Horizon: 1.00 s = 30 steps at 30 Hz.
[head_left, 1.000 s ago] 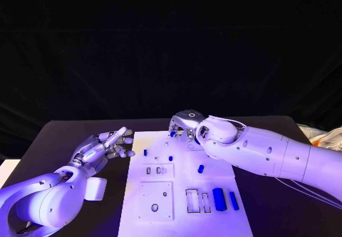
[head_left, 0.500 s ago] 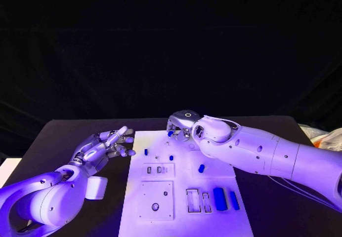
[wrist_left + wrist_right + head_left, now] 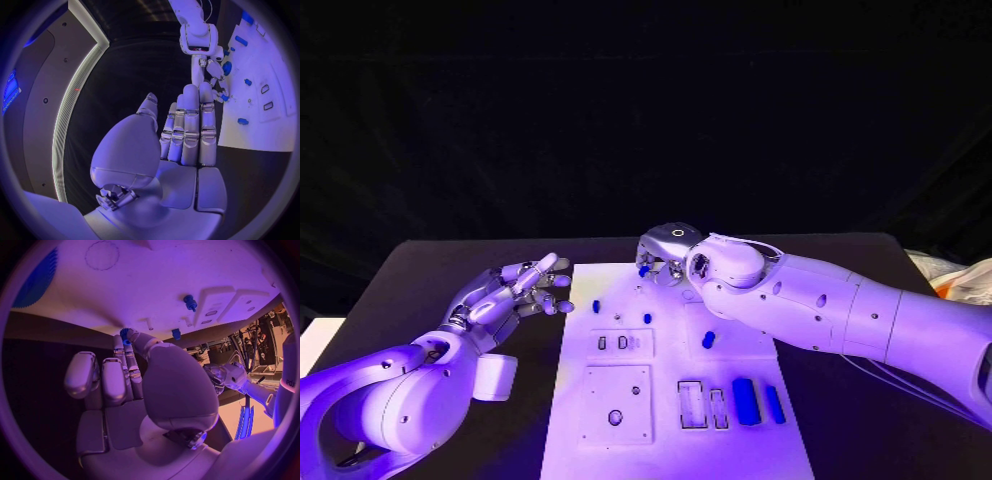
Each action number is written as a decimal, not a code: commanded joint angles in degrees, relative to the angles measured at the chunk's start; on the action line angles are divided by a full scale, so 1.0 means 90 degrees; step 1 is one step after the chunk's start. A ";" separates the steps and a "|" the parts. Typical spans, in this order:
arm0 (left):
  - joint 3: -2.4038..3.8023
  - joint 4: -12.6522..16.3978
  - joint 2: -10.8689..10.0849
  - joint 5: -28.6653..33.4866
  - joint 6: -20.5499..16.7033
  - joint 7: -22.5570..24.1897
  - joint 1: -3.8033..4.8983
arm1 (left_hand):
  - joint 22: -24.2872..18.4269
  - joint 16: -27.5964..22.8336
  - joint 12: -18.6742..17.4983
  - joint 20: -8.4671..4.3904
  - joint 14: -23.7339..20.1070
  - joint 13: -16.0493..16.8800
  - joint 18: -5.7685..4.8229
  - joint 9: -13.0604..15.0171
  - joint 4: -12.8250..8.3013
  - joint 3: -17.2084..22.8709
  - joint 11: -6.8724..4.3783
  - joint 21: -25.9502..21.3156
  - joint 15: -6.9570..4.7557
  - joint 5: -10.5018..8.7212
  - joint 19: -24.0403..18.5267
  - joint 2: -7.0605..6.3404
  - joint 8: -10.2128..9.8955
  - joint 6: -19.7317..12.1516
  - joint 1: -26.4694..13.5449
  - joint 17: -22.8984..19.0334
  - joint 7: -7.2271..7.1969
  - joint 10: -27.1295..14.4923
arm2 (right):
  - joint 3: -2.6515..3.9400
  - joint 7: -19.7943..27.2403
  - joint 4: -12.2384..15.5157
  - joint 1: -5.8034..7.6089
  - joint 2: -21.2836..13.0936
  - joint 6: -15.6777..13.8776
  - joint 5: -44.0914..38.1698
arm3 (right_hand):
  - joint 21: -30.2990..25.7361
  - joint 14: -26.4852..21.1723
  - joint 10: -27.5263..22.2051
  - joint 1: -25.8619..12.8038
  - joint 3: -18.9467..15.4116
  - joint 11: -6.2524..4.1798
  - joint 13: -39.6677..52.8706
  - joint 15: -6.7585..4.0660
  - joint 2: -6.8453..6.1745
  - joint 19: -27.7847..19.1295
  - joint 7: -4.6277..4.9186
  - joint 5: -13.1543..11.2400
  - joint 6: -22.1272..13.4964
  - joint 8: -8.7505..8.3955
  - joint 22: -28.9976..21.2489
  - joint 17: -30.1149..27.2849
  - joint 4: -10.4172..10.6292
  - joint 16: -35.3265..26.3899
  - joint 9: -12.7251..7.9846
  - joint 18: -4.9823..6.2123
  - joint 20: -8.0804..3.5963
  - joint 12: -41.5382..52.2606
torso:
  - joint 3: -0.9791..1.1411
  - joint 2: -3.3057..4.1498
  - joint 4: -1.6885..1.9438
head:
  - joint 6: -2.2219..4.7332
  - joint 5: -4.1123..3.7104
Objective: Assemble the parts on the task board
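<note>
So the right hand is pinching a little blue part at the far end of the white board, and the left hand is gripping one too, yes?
Not quite. The right hand does pinch a blue part at the far end of the board, but the left hand holds nothing: the left wrist view shows its fingers straight and bare, beside the board.

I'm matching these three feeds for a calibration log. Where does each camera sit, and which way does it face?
Head view: on the robot's head, looking down at the white task board on the black table; both white arms show.
Left wrist view: behind the silver left hand, facing the board's edge; the right hand shows beyond.
Right wrist view: behind the right hand, facing the board, a small blue part at its fingertips.
All three share the board.
</note>
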 commanded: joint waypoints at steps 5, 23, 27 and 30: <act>0.0005 0.0001 0.0000 0.0006 0.0107 0.0004 0.0017 | 0.0006 0.0028 0.0042 -0.0003 -0.0043 0.0005 0.0057 0.0007 -0.0041 -0.0013 0.0002 0.0022 0.0020 0.0037 -0.0059 0.0026 -0.0040 -0.0040 0.0015 0.0007 0.0018 -0.0046 | -0.0022 -0.0057 -0.0055 -0.0026 0.0035 0.0065 -0.0095 | -0.0259 0.0078 -0.1019 -0.0348 -0.0277 0.0221 -0.0032 0.0205 -0.0406 -0.0239 0.0136 -0.0260 -0.1309 -0.0062 -0.0476 -0.0424 0.0167 -0.0214 -0.0204 0.0009 0.0161 0.0004 | -0.0007 0.0001 0.0005 | -0.0004 -0.0004; 0.0005 -0.0009 -0.0044 0.0007 0.0107 -0.0013 0.0026 | 0.0010 0.0035 0.0044 -0.0002 -0.0052 0.0009 0.0057 0.0008 -0.0050 -0.0015 0.0003 0.0029 0.0021 0.0035 -0.0066 0.0029 -0.0040 -0.0042 0.0025 0.0015 0.0019 -0.0052 | 0.0072 -0.0101 0.0811 -0.0008 -0.0862 -0.0486 0.0425 | -0.0035 0.0215 -0.0443 -0.0027 -0.0733 0.0144 0.0054 0.0162 -0.0118 -0.0007 0.0187 -0.0165 -0.1072 0.0085 -0.0111 -0.0036 0.0452 0.0077 -0.0119 -0.0049 0.0167 0.0400 | 0.0001 -0.0005 -0.0019 | 0.0027 -0.0019; 0.0005 -0.0004 -0.0063 0.0007 0.0098 -0.0015 0.0031 | 0.0010 0.0035 0.0044 -0.0002 -0.0052 0.0009 0.0057 0.0008 -0.0050 -0.0015 0.0003 0.0029 0.0021 0.0035 -0.0066 0.0029 -0.0040 -0.0042 0.0025 0.0015 0.0019 -0.0052 | 0.0184 -0.0335 0.1222 0.0066 -0.1495 -0.0378 0.1347 | 0.0973 0.0308 0.1165 -0.0199 -0.0862 -0.0139 0.0521 -0.0045 -0.0314 0.0725 0.0062 -0.0188 -0.0964 0.0074 0.1602 0.0459 0.0548 0.0409 -0.0128 -0.0364 -0.0006 0.1221 | 0.0008 -0.0019 -0.0077 | 0.0056 -0.0029; 0.0005 0.0007 -0.0071 0.0007 0.0095 -0.0019 0.0034 | 0.0013 0.0039 0.0044 -0.0001 -0.0059 0.0011 0.0057 0.0009 -0.0055 -0.0017 0.0005 0.0033 0.0023 0.0031 -0.0071 0.0031 -0.0040 -0.0045 0.0029 0.0019 0.0021 -0.0057 | 0.0217 -0.0481 0.1383 0.0122 -0.1833 -0.0243 0.1943 | 0.1357 0.0385 0.1565 -0.0241 -0.1365 -0.0254 0.2253 -0.0227 -0.0338 0.0975 -0.0063 -0.0047 -0.1061 0.0032 0.2236 0.1071 0.0629 0.0802 -0.0134 -0.0484 -0.0206 0.3014 | 0.0015 -0.0022 -0.0107 | 0.0055 -0.0026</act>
